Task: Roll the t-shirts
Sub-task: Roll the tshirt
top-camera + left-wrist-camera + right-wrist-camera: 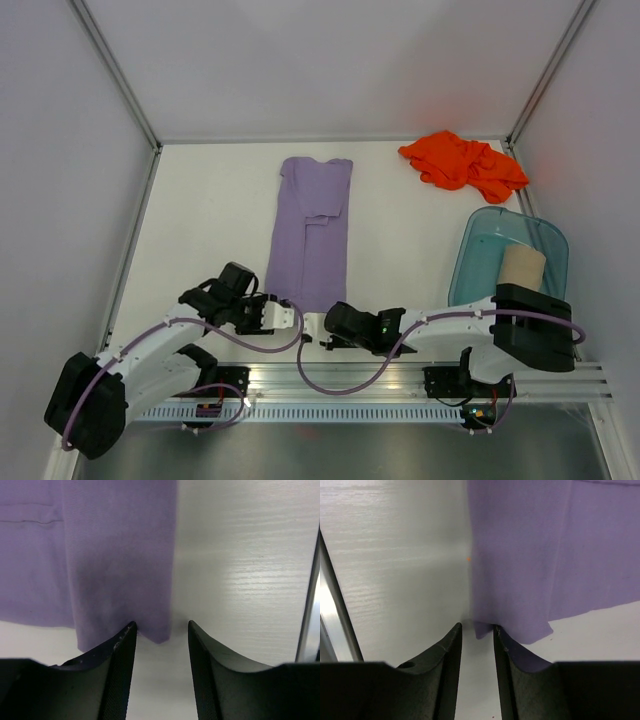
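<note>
The step in hand is looking like the start of the roll on the lavender t-shirt, which is lying flat on the table as 1 long narrow strip, folded lengthwise, with its near hem pointing toward the arm bases. Both arms are reaching in low at that near hem.

The left gripper is showing its 2 fingers spread fairly wide, with the strip's near corner sitting just between the tips and bare table visible in the gap. The right gripper is showing a narrower gap, its tips framing the other near corner. 1 of its fingers is overlapping the cloth edge in the view, but nothing appears to be clamped.

The next move is probably calling for each gripper to close on its own corner, lift the hem slightly and turn it over away from the bases. Both sides would need to travel together so the roll is not skewing on such soft cloth.

Counting, 3 t-shirts are showing:

- The lavender t-shirt is lying in the middle of the table.
- The orange t-shirt is lying crumpled at the far right corner, well apart from the grippers.
- The beige t-shirt is standing as a compact roll inside the teal tub.

By that reading, 1 of the 3 is appearing finished and 2 are waiting. There are 1 tub and 2 grippers.
</note>
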Robot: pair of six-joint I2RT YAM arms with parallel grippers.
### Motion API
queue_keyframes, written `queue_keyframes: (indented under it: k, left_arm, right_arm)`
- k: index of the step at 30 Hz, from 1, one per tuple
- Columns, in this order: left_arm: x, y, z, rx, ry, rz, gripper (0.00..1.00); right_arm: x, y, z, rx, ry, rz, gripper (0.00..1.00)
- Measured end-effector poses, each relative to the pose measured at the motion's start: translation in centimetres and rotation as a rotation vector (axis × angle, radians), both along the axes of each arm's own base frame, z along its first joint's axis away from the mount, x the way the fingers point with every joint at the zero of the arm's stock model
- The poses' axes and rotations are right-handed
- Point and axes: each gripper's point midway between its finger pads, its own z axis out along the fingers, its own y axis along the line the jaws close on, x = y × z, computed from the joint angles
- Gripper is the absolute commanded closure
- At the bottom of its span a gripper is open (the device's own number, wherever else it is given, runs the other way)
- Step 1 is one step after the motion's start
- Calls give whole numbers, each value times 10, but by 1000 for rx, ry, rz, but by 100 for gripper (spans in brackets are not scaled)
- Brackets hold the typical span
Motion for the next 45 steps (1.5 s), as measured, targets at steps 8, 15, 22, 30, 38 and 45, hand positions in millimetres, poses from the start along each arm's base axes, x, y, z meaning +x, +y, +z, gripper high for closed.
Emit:
queue_keyframes:
  k: [8,15,22,30,38,45]
  left_arm:
    - [20,-7,-3,3,-40,17,98]
    - [18,-3,2,38,80,64,98]
    - [-11,12,31,18,385,105,98]
    - [-23,11,50,-33,713,170,98]
    - [13,13,38,-78,740,268,98]
    - [45,12,21,-88,706,333,92]
  right_arm:
    - [8,0,-3,-10,8,-22,100]
    - [8,-1,12,32,166,-16,100]
    - [-21,7,44,140,391,53,100]
    - [-11,1,57,252,627,5,100]
    - [26,-5,25,279,749,-178,100]
    - [60,-7,18,307,761,-298,94]
